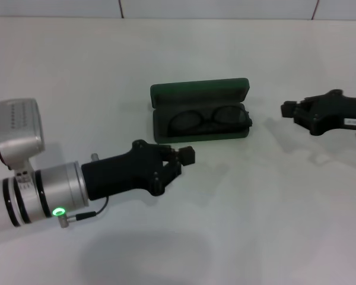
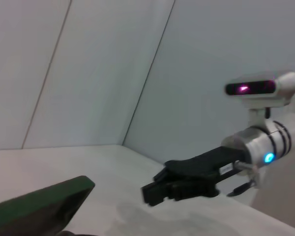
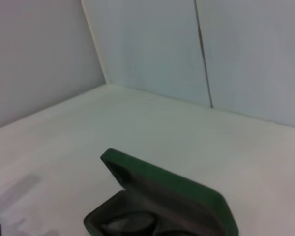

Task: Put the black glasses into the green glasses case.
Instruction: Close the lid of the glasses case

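The green glasses case (image 1: 200, 95) lies open at the middle of the table with its lid raised at the back. The black glasses (image 1: 209, 119) lie inside it, lenses up. My left gripper (image 1: 187, 155) hovers just in front of the case's front left corner, shut and empty. My right gripper (image 1: 288, 109) is to the right of the case, apart from it, shut and empty; it also shows in the left wrist view (image 2: 152, 191). The case lid shows in the left wrist view (image 2: 39, 204). The right wrist view shows the case (image 3: 172, 182) with a lens of the glasses (image 3: 125, 223) inside.
The white table (image 1: 255, 225) is bare around the case. A white wall (image 1: 213, 7) runs along its far edge. My left arm's silver wrist (image 1: 41, 190) reaches in from the left front.
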`<state>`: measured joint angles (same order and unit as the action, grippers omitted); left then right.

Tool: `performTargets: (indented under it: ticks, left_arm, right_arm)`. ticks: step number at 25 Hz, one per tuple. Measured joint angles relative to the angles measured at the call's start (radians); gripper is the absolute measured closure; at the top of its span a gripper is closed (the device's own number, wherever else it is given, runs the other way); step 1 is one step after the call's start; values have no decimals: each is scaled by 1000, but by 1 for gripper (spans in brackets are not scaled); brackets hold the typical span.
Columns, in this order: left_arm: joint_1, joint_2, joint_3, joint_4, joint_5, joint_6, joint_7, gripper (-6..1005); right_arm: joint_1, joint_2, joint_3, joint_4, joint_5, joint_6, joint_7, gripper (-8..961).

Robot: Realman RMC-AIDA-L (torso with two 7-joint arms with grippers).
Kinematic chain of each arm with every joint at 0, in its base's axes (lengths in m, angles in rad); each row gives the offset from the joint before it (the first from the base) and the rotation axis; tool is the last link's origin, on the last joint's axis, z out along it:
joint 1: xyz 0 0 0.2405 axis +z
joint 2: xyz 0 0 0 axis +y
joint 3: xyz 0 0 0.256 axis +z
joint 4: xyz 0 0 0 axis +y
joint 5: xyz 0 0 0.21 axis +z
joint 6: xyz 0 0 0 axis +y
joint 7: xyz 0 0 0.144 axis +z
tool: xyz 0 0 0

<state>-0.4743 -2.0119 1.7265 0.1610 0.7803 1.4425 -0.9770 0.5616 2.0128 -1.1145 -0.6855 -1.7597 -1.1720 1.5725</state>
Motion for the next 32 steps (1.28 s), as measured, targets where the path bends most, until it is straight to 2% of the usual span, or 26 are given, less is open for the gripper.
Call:
performTargets:
  ticks: [4, 13, 32]
  left_arm:
    - [12, -14, 0, 3, -3, 4, 5, 940]
    - [49, -16, -25, 39, -7, 27, 11, 937]
    - [48, -16, -52, 41, -9, 41, 14, 929]
  right_arm:
    - [44, -4, 0, 71, -10, 25, 0, 900]
    - [132, 2, -12, 174, -69, 60, 7, 902]
    - [198, 11, -50, 228, -65, 92, 4, 901]
